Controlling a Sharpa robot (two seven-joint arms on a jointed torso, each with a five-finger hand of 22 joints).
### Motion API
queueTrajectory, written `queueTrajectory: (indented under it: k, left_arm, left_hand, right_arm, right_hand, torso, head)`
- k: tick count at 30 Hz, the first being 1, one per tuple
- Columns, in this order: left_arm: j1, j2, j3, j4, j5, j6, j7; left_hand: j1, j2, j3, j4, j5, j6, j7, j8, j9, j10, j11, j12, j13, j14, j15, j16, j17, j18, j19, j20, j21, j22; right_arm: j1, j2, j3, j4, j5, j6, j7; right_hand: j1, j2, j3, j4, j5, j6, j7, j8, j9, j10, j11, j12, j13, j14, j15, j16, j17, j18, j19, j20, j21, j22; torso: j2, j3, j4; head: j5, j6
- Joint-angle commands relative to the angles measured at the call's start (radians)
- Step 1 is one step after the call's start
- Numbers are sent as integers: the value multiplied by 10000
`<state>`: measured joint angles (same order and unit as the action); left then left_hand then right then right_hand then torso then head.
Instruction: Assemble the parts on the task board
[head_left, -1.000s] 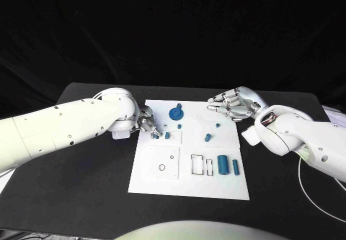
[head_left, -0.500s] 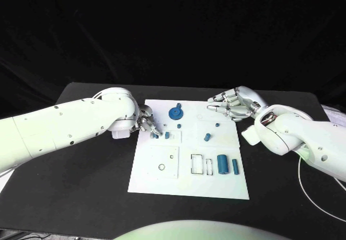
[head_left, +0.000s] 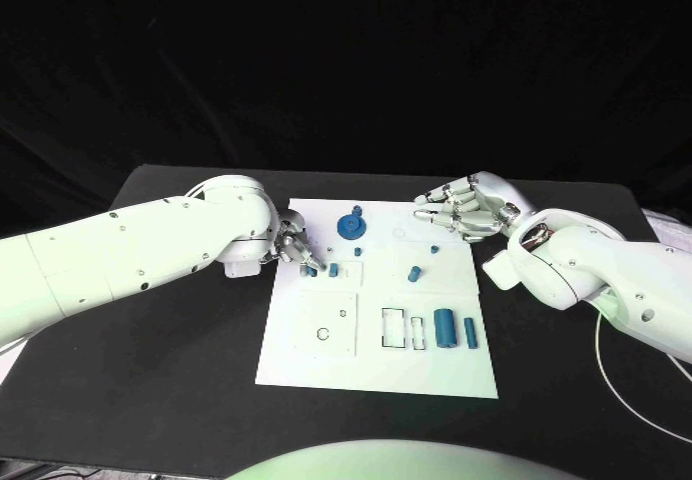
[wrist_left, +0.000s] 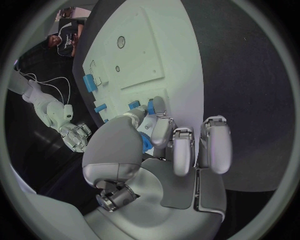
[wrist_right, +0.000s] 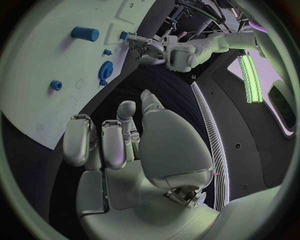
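The white task board (head_left: 382, 355) lies in the middle of the table. At the board's left edge, my left hand (head_left: 293, 247) pinches a small blue part (head_left: 309, 270) between thumb and finger; the same part (wrist_left: 149, 109) peeks out between them in the left wrist view. Another small blue part (head_left: 335, 269) stands right beside it. A blue gear (head_left: 352, 227) sits near the far edge, and an upright blue peg (head_left: 414, 273) stands mid-board. My right hand (head_left: 464, 208) hovers by the board's far right corner, fingers loosely bent, holding nothing.
Two blue cylinders (head_left: 446, 327) (head_left: 472, 332) lie beside outlined slots at the board's right. Small blue studs (head_left: 358, 252) (head_left: 434, 249) stand on the far half. The gear (wrist_right: 105, 71) also shows in the right wrist view. Black table (head_left: 173, 380) surrounds the board.
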<state>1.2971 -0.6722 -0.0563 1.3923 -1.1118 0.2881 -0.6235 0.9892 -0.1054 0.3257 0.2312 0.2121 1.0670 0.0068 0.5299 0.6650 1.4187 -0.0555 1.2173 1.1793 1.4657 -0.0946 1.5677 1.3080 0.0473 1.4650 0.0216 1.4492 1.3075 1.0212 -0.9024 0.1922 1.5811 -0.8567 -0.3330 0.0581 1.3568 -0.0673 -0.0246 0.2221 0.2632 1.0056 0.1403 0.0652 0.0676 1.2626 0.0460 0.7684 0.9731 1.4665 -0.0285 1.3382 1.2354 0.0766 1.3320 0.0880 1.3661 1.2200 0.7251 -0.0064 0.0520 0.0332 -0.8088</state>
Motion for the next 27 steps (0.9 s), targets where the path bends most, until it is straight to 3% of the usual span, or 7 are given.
queueTrajectory:
  k: [1, 27]
  left_arm:
    - [-107, 27, -64, 35, -32, 292, -173]
    - [-73, -45, 4, 304, -294, 473, -210]
  left_hand:
    - [-29, 0, -68, 8, -31, 68, 19, -20, -12, 79, 19, 64, 18, 1051, -48, 31, 2628, -179, 592, -91, 85, 1895]
    - [356, 287, -269, -17, 14, 134, -27, 0, -78, 142, -22, 102, 82, 1051, -73, 31, 2628, -202, 637, -111, 171, 1964]
  right_arm:
    - [-10, -2, -1, 21, -34, 98, 55]
    - [-18, 7, -2, 4, -34, 126, 50]
  right_hand:
    - [14, 118, -63, -5, 59, 15, -43, 41, 15, -62, 20, 1, -9, 358, 38, -59, -13, 56, -45, -12, -43, -10]
    - [14, 118, -63, -5, 59, 15, -43, 41, 15, -62, 20, 1, -9, 358, 38, -59, -13, 56, -45, -12, -43, -10]
  torso:
    - [0, -1, -1]
    - [-2, -9, 4]
  head:
    - [-8, -23]
    - [9, -46]
